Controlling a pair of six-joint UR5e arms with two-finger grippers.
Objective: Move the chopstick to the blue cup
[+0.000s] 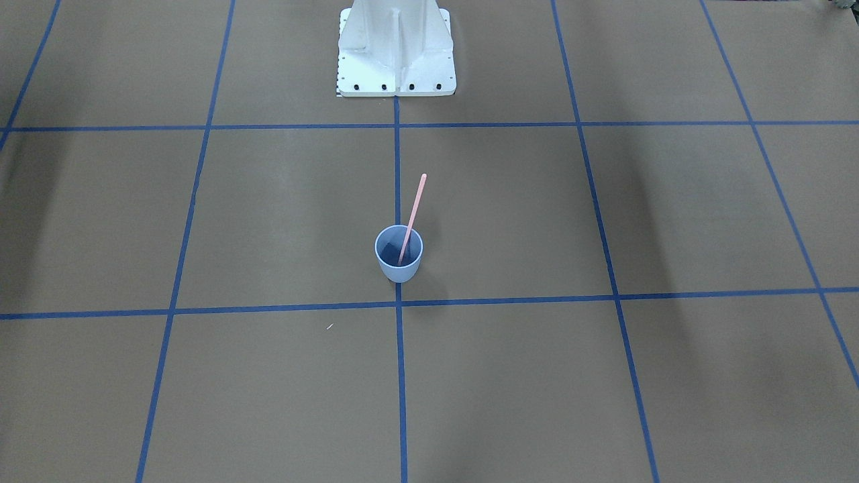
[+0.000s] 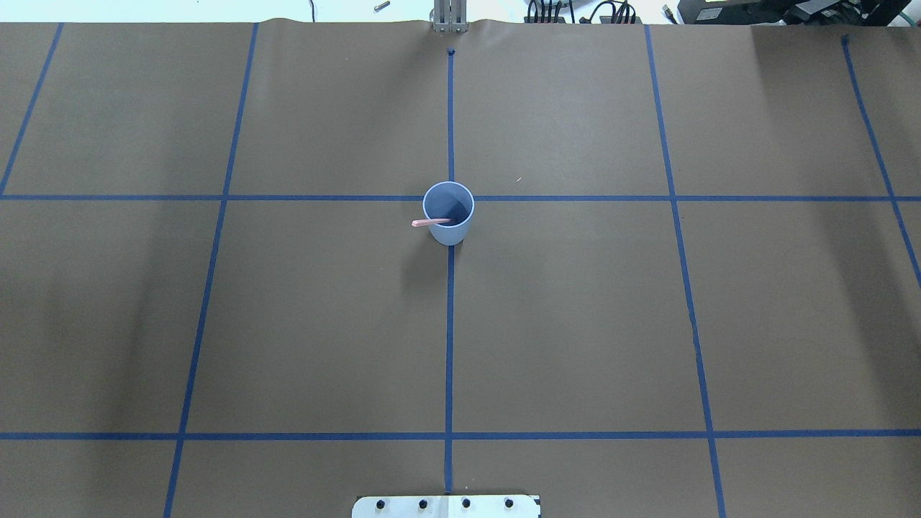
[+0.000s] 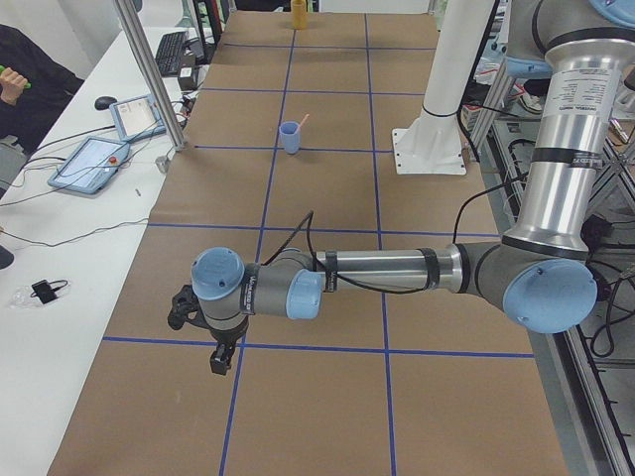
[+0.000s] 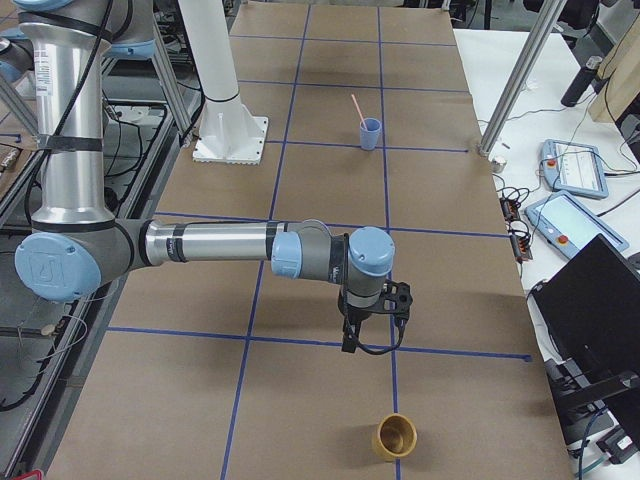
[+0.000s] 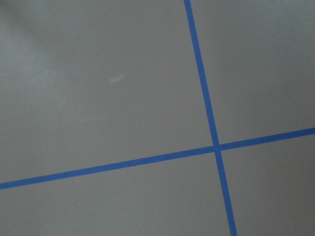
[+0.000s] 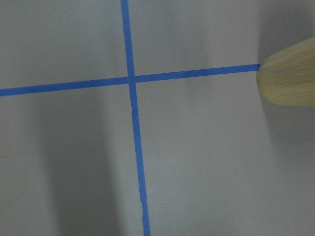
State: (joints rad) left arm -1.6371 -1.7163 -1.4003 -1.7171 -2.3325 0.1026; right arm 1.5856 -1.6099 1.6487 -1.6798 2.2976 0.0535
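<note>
The blue cup [image 1: 398, 255] stands upright at the middle of the table, on the centre tape line. The pale pink chopstick [image 1: 413, 215] stands inside it, leaning on the rim, with its upper half sticking out. Both also show in the overhead view: cup [image 2: 448, 214], chopstick [image 2: 430, 222]. My left gripper [image 3: 213, 347] shows only in the exterior left view, far from the cup at the table's left end; it is open. My right gripper [image 4: 365, 325] shows only in the exterior right view, far from the cup at the right end; it is open too.
A wooden cup [image 4: 395, 437] stands near the table's right end, close to my right gripper, and shows in the right wrist view [image 6: 288, 73]. The white robot base [image 1: 396, 50] sits behind the blue cup. Tablets [image 3: 89, 164] and cables lie on the side table.
</note>
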